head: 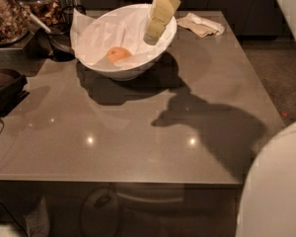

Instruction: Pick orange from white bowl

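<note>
Approach is the step in hand, by my reading: my gripper (pixel 152 33) hangs over the right-hand rim of the white bowl (pixel 123 73), tip pointing down into it, and nothing is held. How wide it stands I cannot tell from here, so I call it unknown.

Orange (pixel 118 54) sits below my gripper and off to its left as the camera sees it, near but apart, resting on the crinkled white paper low in the bowl. It looks small and round, far smaller than the bowl, with a paler, matte top.

Next move, as I judge it: shift across from the rim until I am above the fruit, then drop straight down inside the bowl wall and close around its middle. That round skin will likely roll on the loose paper if I nudge it from one side, so a centred descent matters.

Beige napkin (pixel 202 24) lies on the table (pixel 138 132) to my gripper's right, outside the bowl.
</note>
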Robot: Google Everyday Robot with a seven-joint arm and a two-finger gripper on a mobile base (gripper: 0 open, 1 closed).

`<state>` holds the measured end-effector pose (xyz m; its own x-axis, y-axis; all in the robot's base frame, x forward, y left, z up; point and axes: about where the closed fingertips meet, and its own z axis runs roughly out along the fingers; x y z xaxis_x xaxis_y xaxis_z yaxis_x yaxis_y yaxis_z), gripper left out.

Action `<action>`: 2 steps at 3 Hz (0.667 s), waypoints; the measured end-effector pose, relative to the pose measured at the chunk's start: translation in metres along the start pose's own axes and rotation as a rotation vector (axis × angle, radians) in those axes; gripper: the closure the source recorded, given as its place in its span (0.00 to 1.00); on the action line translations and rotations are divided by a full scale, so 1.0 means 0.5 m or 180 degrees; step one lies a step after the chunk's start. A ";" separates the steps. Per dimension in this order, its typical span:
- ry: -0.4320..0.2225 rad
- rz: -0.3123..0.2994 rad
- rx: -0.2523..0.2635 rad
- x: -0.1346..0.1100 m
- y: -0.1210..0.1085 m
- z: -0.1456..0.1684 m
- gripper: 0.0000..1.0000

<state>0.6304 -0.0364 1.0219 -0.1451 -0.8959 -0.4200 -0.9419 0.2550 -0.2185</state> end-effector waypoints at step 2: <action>-0.0010 0.0101 -0.0023 -0.075 -0.034 0.058 0.00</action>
<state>0.6605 0.0034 1.0159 -0.1741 -0.8862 -0.4293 -0.9390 0.2807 -0.1985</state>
